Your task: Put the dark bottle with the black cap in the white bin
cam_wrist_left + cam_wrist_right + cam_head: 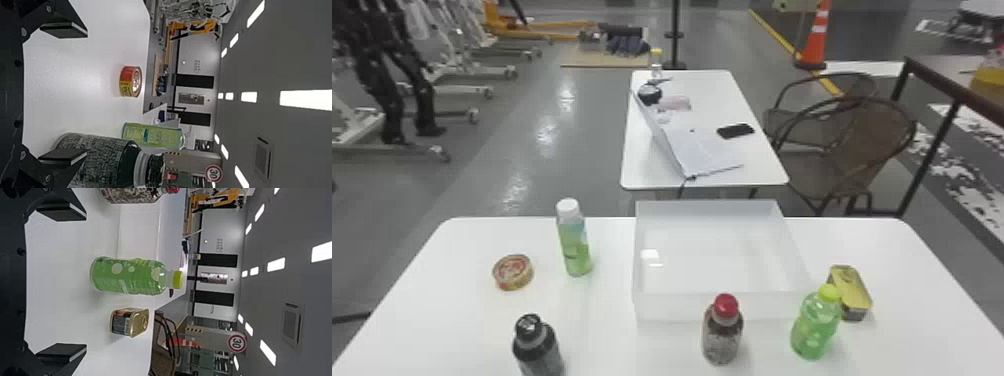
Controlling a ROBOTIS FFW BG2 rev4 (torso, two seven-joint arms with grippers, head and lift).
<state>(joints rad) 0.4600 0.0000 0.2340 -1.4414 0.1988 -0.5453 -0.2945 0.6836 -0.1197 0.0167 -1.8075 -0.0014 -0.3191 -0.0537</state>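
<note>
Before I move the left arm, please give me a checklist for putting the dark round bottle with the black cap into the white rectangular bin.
1. Dark round bottle with the black cap upright on the white table: ok.
2. White rectangular bin open at the top: ok.
3. Left gripper open and holding nothing: ok.
4. Bottle centred between its fingers: not ok; it is off to one side, with one finger overlapping it in the left wrist view.
5. Black cap closed tightly: cannot tell.
6. Right gripper holding nothing: ok; its fingers are apart.
</note>
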